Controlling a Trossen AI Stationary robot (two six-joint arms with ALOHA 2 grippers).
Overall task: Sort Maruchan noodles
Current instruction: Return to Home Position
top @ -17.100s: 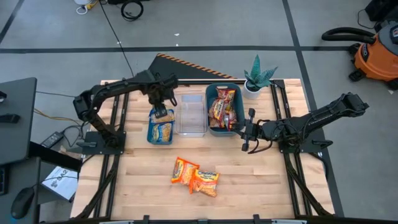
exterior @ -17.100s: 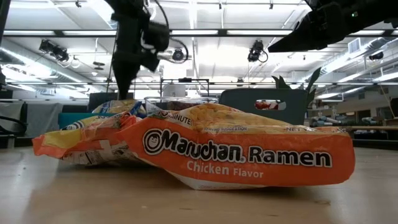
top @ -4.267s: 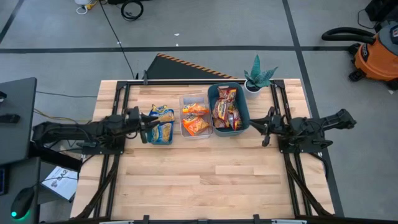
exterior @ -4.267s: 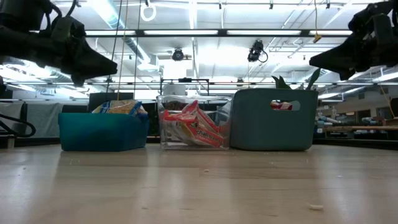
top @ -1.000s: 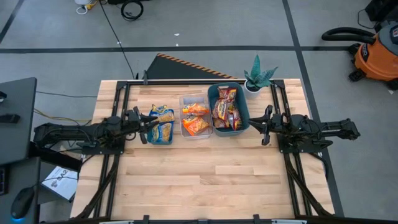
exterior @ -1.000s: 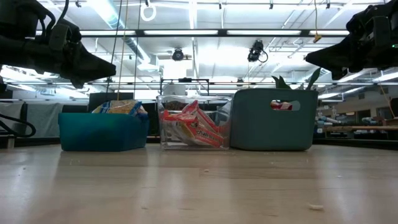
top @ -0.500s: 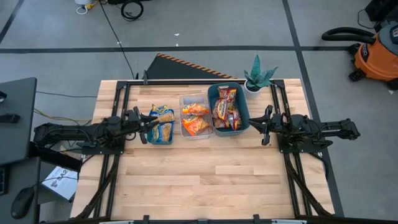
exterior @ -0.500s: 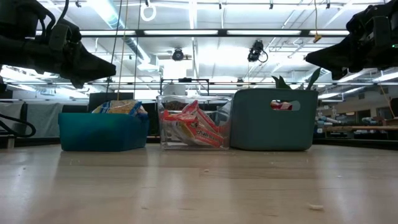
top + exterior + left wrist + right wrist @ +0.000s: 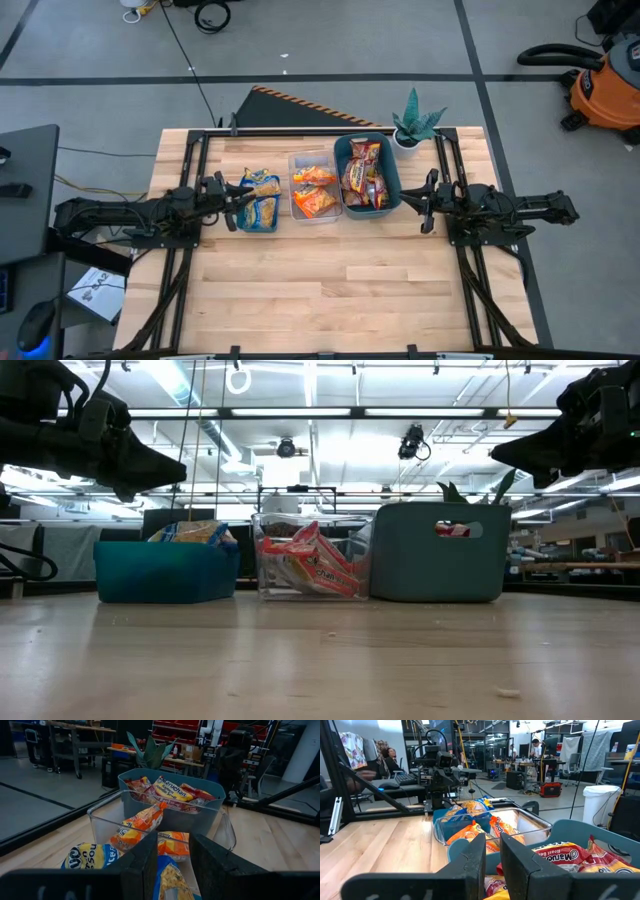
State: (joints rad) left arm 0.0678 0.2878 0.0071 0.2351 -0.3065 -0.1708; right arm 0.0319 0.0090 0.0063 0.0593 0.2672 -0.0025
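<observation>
The Maruchan noodles lie sorted in three bins standing in a row at the table's far middle. Blue-and-yellow packets [image 9: 259, 203] fill the small teal bin [image 9: 165, 572]. Orange packets [image 9: 314, 192] sit in the clear bin [image 9: 310, 565]. Dark red packets [image 9: 364, 172] sit in the larger dark teal bin [image 9: 435, 550]. My left gripper [image 9: 232, 198] hovers level just left of the small teal bin, pointing at it, with a narrow gap between its fingers [image 9: 173, 842]. My right gripper [image 9: 424, 200] hovers right of the dark teal bin, also narrowly open [image 9: 492, 842]. Both hold nothing.
A potted plant [image 9: 412, 125] stands at the table's far right corner. The near half of the wooden table [image 9: 340, 290] is bare boards. An orange shop vacuum [image 9: 605, 85] stands on the floor off to the right. A seated person [image 9: 390, 755] shows beyond the table.
</observation>
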